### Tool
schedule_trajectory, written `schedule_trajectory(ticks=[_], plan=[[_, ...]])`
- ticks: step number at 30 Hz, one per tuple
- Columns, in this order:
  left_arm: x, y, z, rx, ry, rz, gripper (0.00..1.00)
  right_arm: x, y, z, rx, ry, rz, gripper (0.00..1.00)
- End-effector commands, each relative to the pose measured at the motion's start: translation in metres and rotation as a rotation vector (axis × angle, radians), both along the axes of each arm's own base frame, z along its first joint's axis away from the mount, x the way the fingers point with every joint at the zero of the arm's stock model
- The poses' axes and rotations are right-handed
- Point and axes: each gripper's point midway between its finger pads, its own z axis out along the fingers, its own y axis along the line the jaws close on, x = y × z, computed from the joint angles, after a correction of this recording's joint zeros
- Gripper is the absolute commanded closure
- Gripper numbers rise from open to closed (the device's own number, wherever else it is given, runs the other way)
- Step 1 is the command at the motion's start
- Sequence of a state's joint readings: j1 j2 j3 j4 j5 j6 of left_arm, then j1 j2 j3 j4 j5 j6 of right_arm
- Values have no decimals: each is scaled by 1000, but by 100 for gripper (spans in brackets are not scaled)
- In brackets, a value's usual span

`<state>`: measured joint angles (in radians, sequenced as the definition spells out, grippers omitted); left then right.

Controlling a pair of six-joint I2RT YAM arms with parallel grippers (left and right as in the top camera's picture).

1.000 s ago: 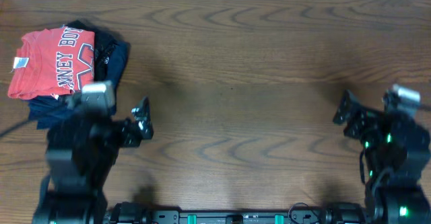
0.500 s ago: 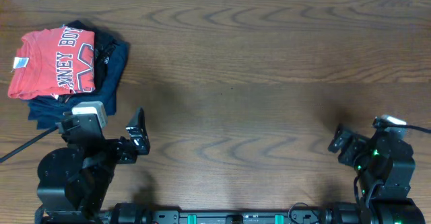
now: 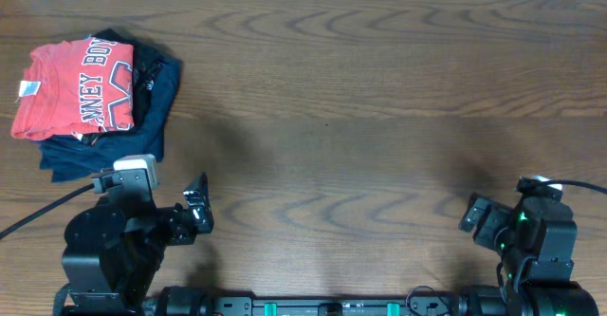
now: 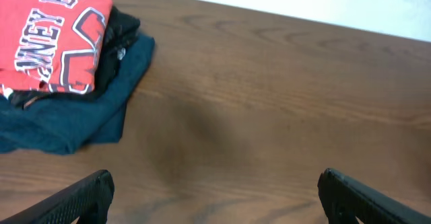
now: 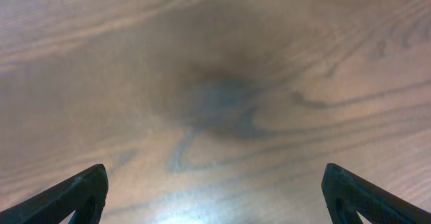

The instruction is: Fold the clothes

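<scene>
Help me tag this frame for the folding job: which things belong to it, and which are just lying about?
Belongs to the job: coral-red T-shirt, folded on top of the pile.
Also belongs to the job: black shirt and navy garments beneath it.

Seen from overhead, both arms have pulled back toward 6 o'clock. The left end effector (image 3: 197, 205) now sits closer to the near edge of the surface (image 3: 360, 117) and farther from the coral-red T-shirt (image 3: 71, 88) at 10 o'clock. The right end effector (image 3: 473, 215) has likewise dropped toward 6 o'clock, its arm tucked in more tightly.
</scene>
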<state>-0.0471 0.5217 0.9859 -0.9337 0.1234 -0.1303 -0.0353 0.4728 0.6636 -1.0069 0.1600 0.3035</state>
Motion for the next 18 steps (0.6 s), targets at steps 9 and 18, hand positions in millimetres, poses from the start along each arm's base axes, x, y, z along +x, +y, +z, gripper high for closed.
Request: schedule_trajectory(ticks=[9, 18], plan=[[-2, 1, -9, 10, 28, 5, 2, 38, 24, 43, -138, -394, 265, 1], [-2, 1, -9, 10, 28, 5, 2, 60, 46, 33, -144, -763, 370, 1]])
